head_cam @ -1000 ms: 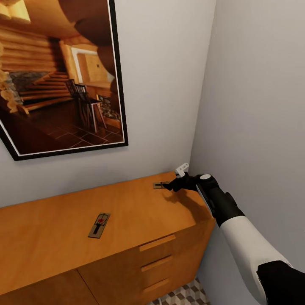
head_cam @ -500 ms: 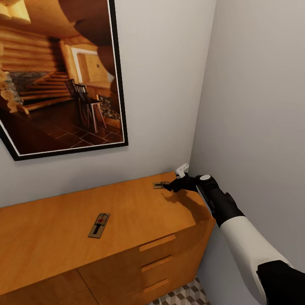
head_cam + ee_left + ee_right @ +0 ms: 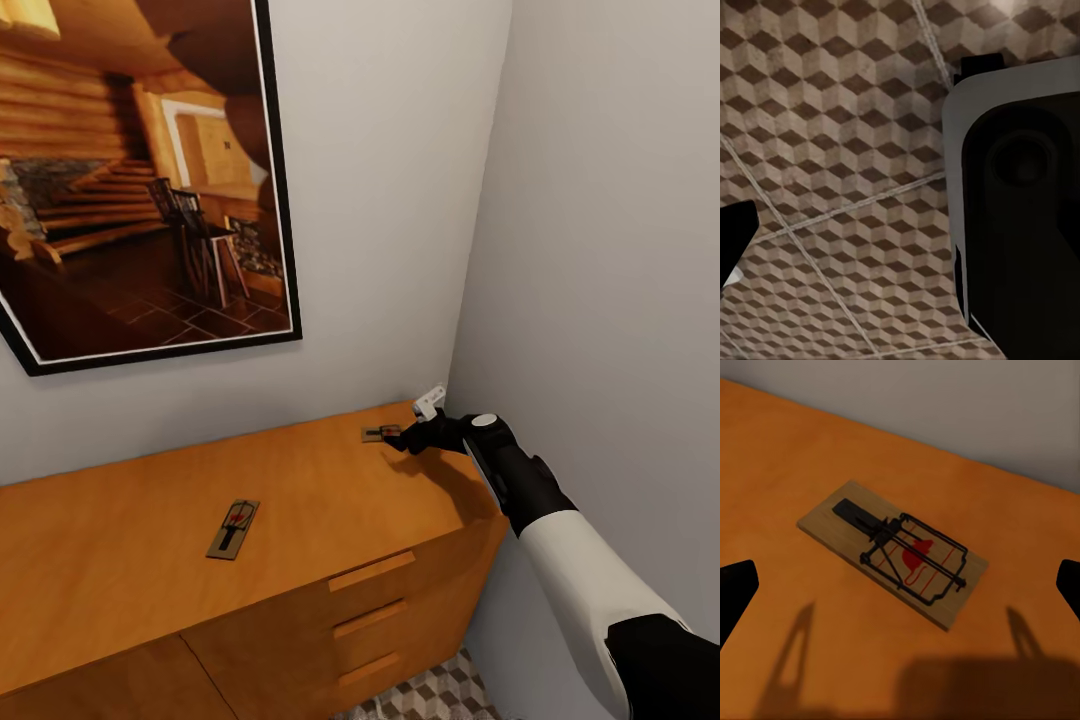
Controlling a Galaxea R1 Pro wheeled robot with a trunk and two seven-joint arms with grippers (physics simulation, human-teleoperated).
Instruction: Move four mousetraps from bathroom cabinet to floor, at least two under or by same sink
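- Two mousetraps flat on the cabinet [image 3: 300, 520] top: one mousetrap [image 3: 234, 528] mid-top, a second mousetrap [image 3: 380, 433] near the back right corner by the wall [image 3: 400, 200].
- Right gripper [image 3: 403, 440] just beside that second one, fingers [image 3: 735, 592] spread wide, nothing clamped.
- Left gripper: state cannot be told; one dark fingertip [image 3: 735, 232] over cube-patterned bathroom floor [image 3: 840, 150].
- One framed picture [image 3: 140, 180] above.

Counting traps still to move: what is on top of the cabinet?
Two mousetraps lie on the cabinet: one mid-top, one near the corner by the right end effector. Drawer contents are hidden.
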